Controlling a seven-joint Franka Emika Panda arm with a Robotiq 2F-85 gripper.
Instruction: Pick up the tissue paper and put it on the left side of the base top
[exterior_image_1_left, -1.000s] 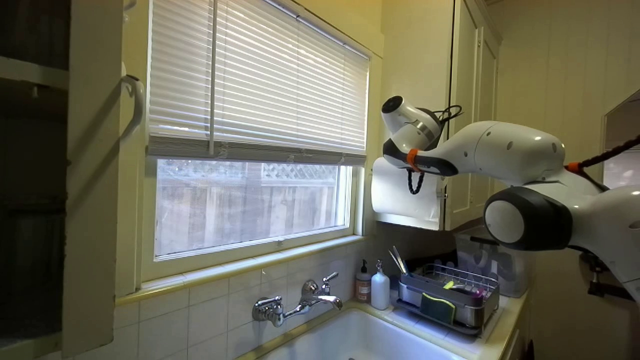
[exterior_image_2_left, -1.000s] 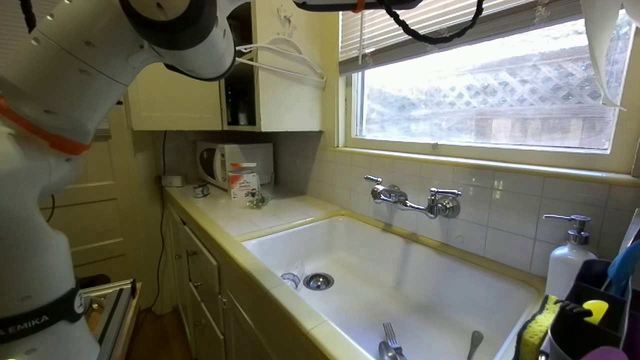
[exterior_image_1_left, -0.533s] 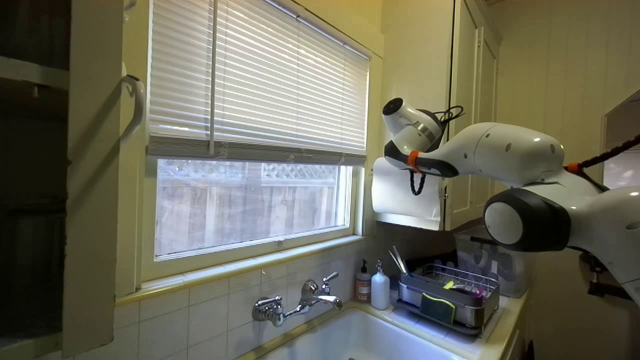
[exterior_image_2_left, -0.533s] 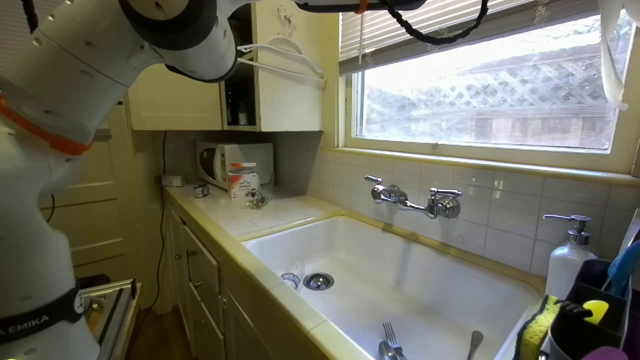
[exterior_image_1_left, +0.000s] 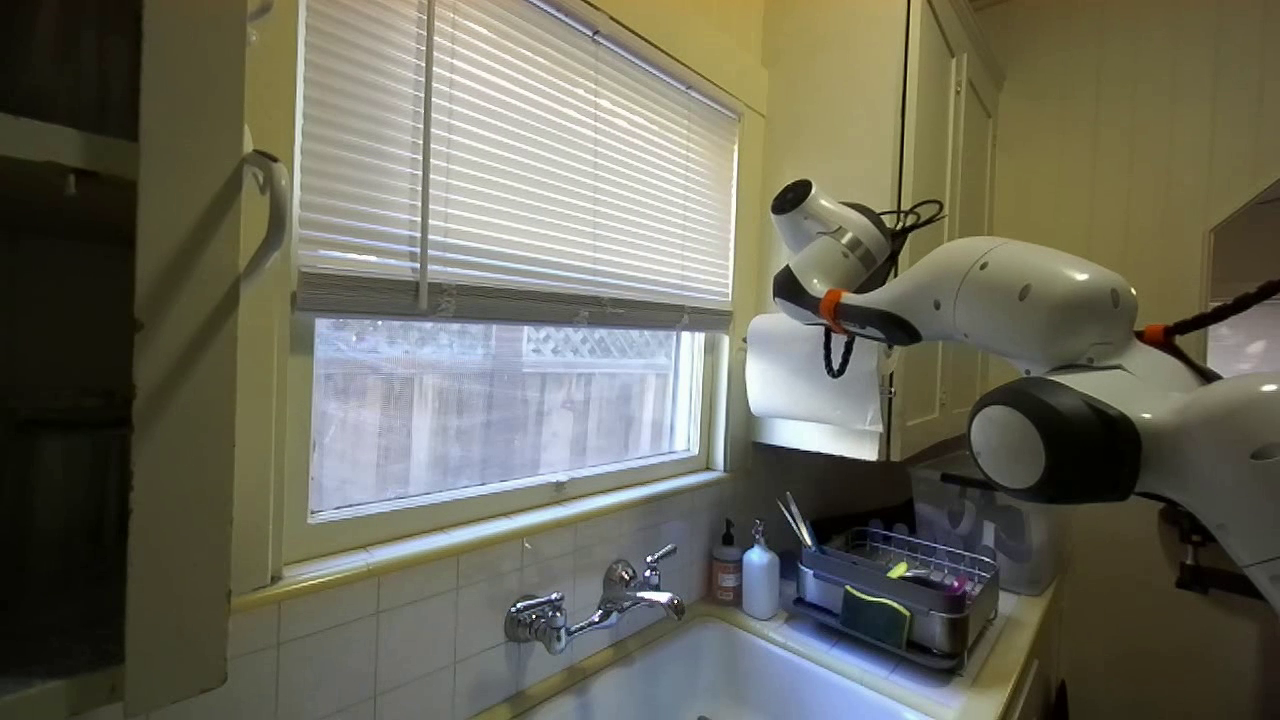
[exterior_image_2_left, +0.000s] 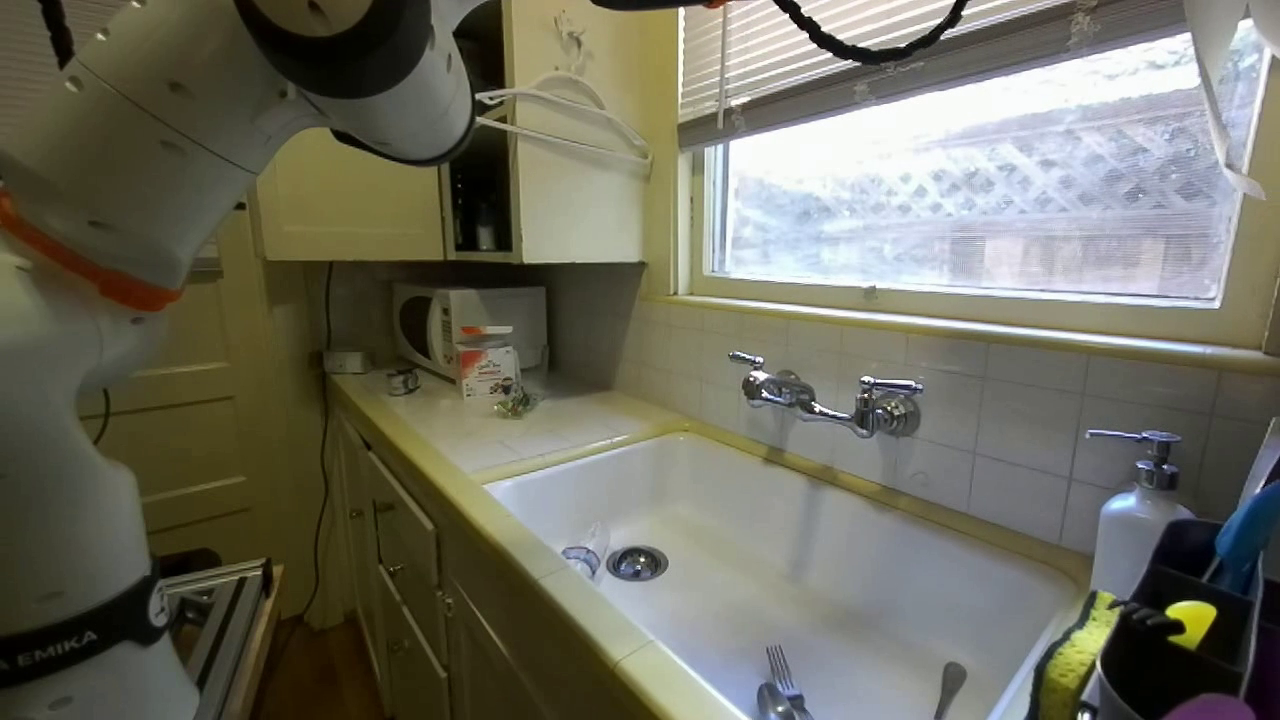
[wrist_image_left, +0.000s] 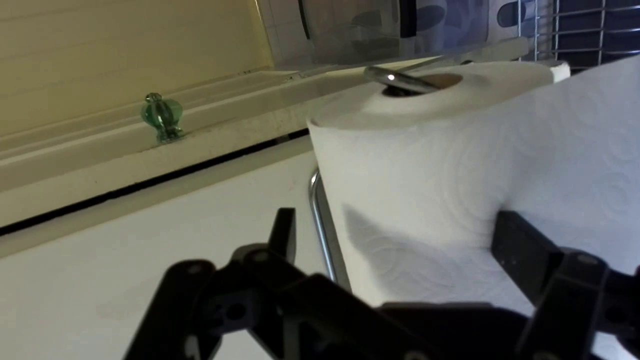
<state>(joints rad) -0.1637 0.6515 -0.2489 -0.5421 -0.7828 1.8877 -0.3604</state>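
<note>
The tissue paper (exterior_image_1_left: 805, 385) is a thick white roll on a holder against the cabinet side in an exterior view. Its loose sheet (exterior_image_2_left: 1215, 90) hangs at the upper right in an exterior view. In the wrist view the roll (wrist_image_left: 400, 175) fills the middle, with the loose sheet running off to the right. My gripper (wrist_image_left: 397, 235) is open, its fingers wide apart. The right fingertip presses at the crease between roll and sheet. The left fingertip is beside the roll, in front of the white cabinet side. In both exterior views the fingers are hidden or out of frame.
A metal holder bar (wrist_image_left: 322, 225) runs beside the roll. Below are a dish rack (exterior_image_1_left: 895, 590), soap bottles (exterior_image_1_left: 760, 580), the faucet (exterior_image_1_left: 600, 605) and the white sink (exterior_image_2_left: 800, 560). The tiled countertop (exterior_image_2_left: 570, 425) carries a microwave (exterior_image_2_left: 520, 305) and a box (exterior_image_2_left: 487, 370).
The hand and forearm have risen slightly. The hanging end of the loose sheet has swung and lifted a little. The lower edge of the paper on the roll has shifted.
</note>
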